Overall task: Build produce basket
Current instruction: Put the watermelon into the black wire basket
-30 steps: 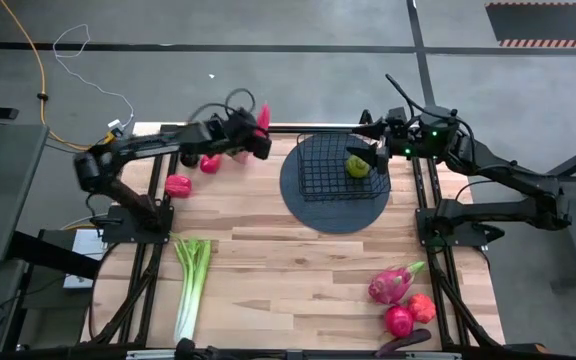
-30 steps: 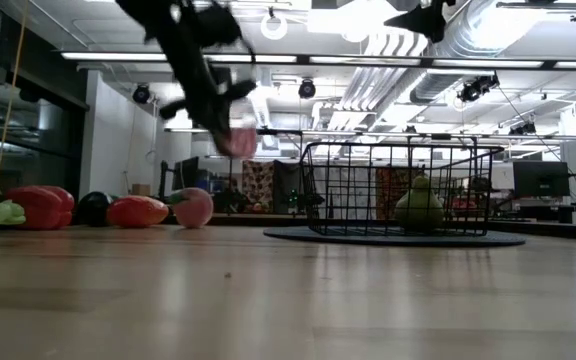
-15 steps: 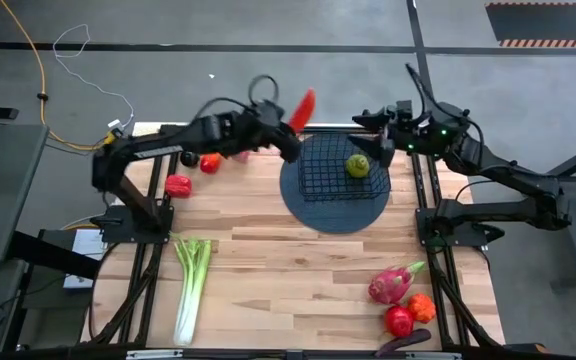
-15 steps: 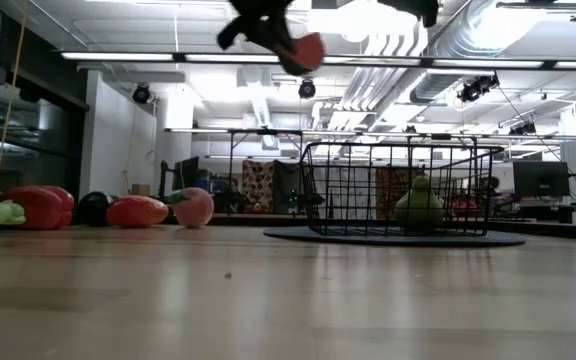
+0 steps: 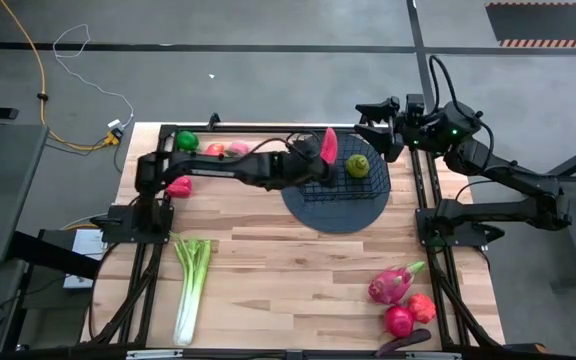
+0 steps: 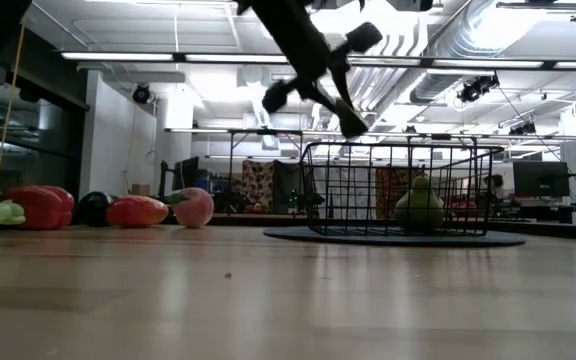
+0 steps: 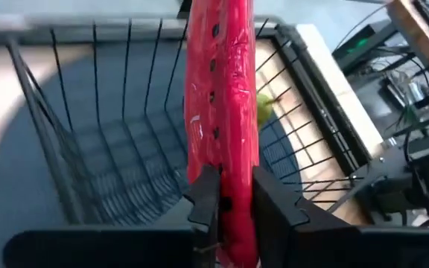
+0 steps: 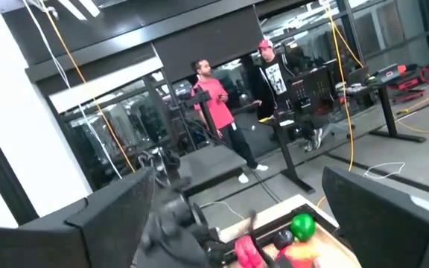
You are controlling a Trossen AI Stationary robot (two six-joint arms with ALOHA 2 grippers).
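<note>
The black wire basket (image 5: 336, 172) stands on its dark round base (image 5: 334, 210) at the table's far middle, with a green pear-shaped fruit (image 5: 357, 165) inside on the floor. My left gripper (image 5: 313, 164) hovers over the basket's left part, shut on a long red piece with dark spots (image 7: 222, 97). My right gripper (image 5: 376, 120) is raised beyond the basket's far right corner, open, with nothing between its fingers (image 8: 118, 216). My left gripper pinches the red piece near one end (image 7: 228, 195) between its two fingers (image 7: 205, 195). The rest of the piece sticks out past the fingertips, slanting over the inside of the basket. It is lifted clear of the basket and table.
A green round piece (image 5: 187, 141), red and pink pieces (image 5: 226, 149) and another red one (image 5: 178, 186) lie at the far left. Celery (image 5: 191, 285) lies near left. Dragon fruit (image 5: 393, 283), red and orange pieces (image 5: 409, 314) and an eggplant (image 5: 405, 343) lie near right. People stand in the room (image 8: 218, 112).
My left gripper has carried the red piece from the table's far left corner toward the right and out over the basket, rolling its wrist as it went. My right gripper has tipped upward and risen.
</note>
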